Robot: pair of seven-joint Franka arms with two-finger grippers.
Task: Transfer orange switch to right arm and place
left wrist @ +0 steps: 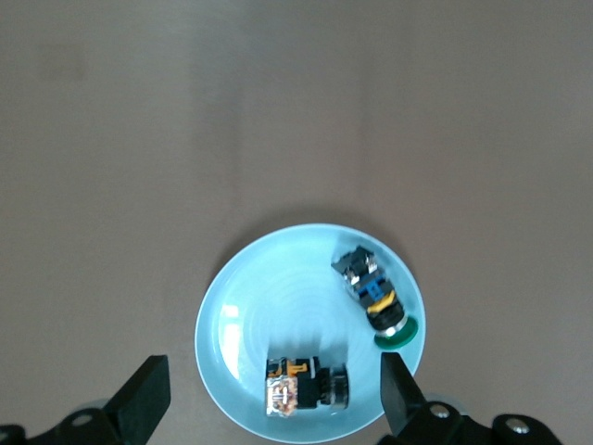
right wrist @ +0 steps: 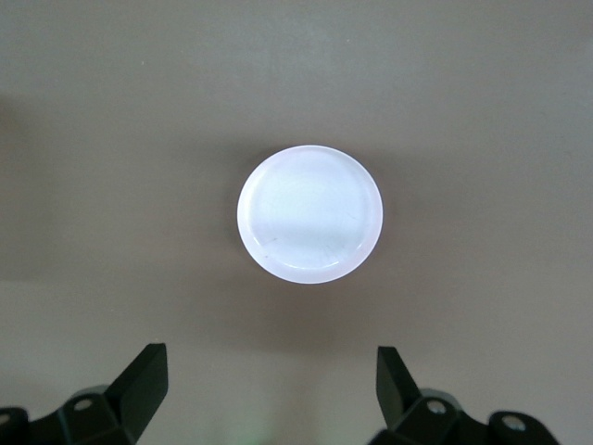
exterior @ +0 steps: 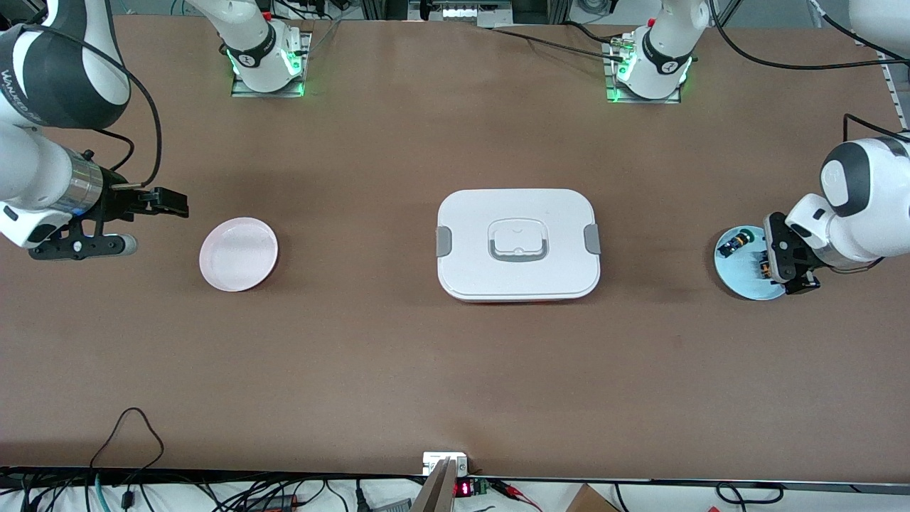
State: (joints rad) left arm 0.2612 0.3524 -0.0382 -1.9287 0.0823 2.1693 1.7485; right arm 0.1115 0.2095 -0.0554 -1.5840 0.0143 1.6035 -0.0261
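Orange switch lies in the blue plate near the left arm's table edge, the spread left gripper above it; the right gripper, also spread, waits beside the pink plate.

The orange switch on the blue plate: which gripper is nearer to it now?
Left. The left gripper hangs open right above the orange switch on the blue plate; the right gripper waits open beside the pink plate.

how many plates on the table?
2. Pink plate toward the right arm's end, bare. Blue plate toward the left arm's end, under the left pincer, holding two switch parts.
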